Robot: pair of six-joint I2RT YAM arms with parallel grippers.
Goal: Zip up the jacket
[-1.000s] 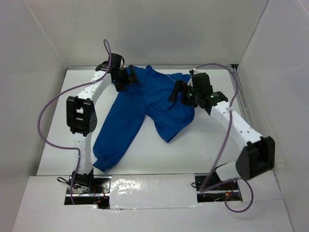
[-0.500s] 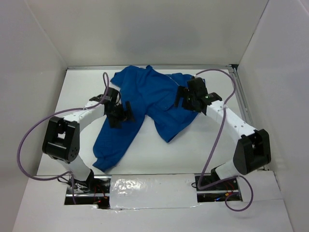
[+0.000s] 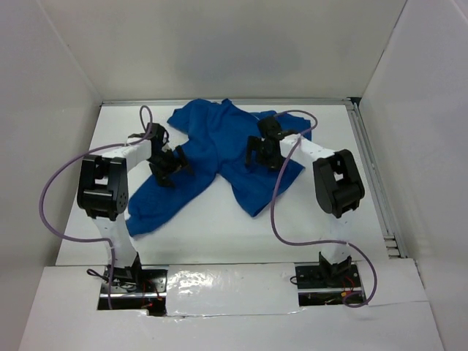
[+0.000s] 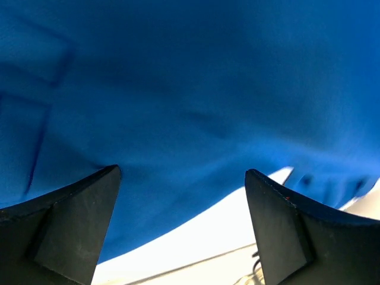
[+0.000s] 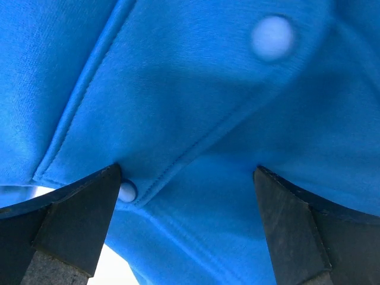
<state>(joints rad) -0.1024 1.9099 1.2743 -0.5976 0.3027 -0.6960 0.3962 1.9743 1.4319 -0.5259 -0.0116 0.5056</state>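
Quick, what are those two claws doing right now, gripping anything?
Left gripper: open, holding nothing, facing the jacket.
Right gripper: open, holding nothing, also facing the jacket.

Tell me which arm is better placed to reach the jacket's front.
Right, probably. The right gripper hovers open over the jacket's body, a stitched flap between its fingers; the left gripper sits over a sleeve.
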